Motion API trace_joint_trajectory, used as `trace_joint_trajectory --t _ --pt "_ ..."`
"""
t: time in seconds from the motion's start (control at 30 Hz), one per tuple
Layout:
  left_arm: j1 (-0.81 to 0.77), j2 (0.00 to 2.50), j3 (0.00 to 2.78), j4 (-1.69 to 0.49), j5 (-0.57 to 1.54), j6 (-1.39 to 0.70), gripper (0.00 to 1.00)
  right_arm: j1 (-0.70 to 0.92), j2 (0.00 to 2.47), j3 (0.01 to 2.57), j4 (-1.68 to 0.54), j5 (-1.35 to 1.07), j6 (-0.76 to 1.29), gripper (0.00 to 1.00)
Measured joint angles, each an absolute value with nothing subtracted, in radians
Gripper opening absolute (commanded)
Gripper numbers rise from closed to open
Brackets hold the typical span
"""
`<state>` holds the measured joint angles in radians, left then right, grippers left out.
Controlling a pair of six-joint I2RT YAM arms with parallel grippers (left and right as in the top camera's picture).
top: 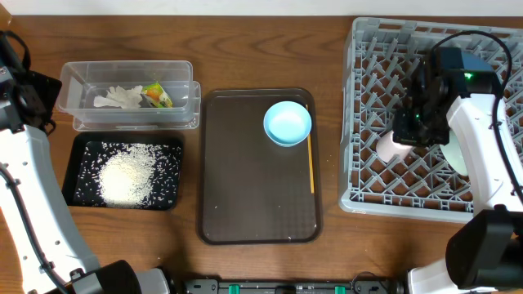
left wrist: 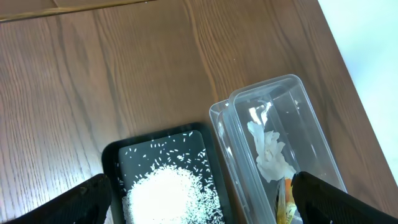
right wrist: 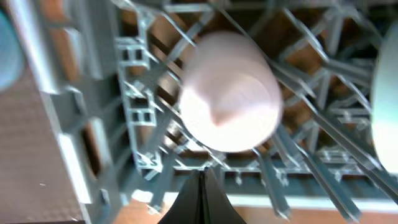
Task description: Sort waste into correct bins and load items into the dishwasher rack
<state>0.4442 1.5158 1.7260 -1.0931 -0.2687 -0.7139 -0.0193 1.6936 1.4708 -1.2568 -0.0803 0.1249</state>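
The right pincer [right wrist: 202, 183], pressed together and empty, hangs over the dishwasher rack [top: 368, 49] beside the pink cup [right wrist: 230, 102]; the light-blue dish [top: 288, 122] sits to its left on the brown tray [top: 245, 204], farther from the spread left pincer [left wrist: 208, 202].

The picture is blurred, but a small pale-pink cup [right wrist: 230, 99] clearly lies inside the grey plastic dishwasher rack [right wrist: 134, 118], resting on its lattice bars with brown wooden table [right wrist: 180, 37] showing through the gaps. The right gripper [right wrist: 202, 177] comes up from the bottom edge, its dark fingers pressed together to a point just short of the cup. A pale rounded thing [right wrist: 387, 112] is cut off at the right edge. A brown textured tray [right wrist: 31, 180] lies outside the rack's wall
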Motion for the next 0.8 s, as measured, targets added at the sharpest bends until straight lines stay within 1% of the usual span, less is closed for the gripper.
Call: trace_joint_trajectory --t 0.03,0.07,0.13,0.17,0.23,0.27,0.3,0.53,0.6,0.67,0.8 --pt "0.444 1.516 1.726 -1.093 -0.269 -0.714 0.95 -0.014 1.693 1.471 -1.235 -0.108 0.124 0.07" --pt "0.444 1.516 1.726 -1.093 -0.269 -0.714 0.95 -0.007 1.693 1.471 -1.213 -0.137 0.125 0.13" --pt "0.444 1.516 1.726 -1.093 -0.269 -0.714 0.95 0.017 1.693 1.472 -1.161 -0.216 0.124 0.37" --pt "0.444 1.516 1.726 -1.093 -0.269 -0.714 0.95 0.028 1.693 1.472 -1.148 -0.239 0.129 0.6" --pt "0.444 1.516 1.726 -1.093 -0.269 -0.714 0.95 0.063 1.693 1.472 -1.137 -0.28 0.123 0.88" --pt "0.444 1.516 1.726 -1.093 -0.269 -0.714 0.95 0.074 1.693 1.472 -1.137 -0.29 0.123 0.95" --pt "0.444 1.516 1.726 -1.093 -0.269 -0.714 0.95 0.094 1.693 1.471 -1.136 -0.296 0.123 0.99" --pt "0.444 1.516 1.726 -1.093 -0.269 -0.714 0.95 0.184 1.693 1.428 -1.104 -0.24 0.183 0.99" --pt "0.444 1.516 1.726 -1.093 -0.269 -0.714 0.95 0.201 1.693 1.404 -1.081 -0.224 0.206 0.95" --pt "0.444 1.516 1.726 -1.093 -0.269 -0.714 0.95 0.214 1.693 1.382 -1.057 -0.212 0.223 0.86" --pt "0.444 1.516 1.726 -1.093 -0.269 -0.714 0.95 0.229 1.693 1.338 -1.005 -0.2 0.26 0.5"
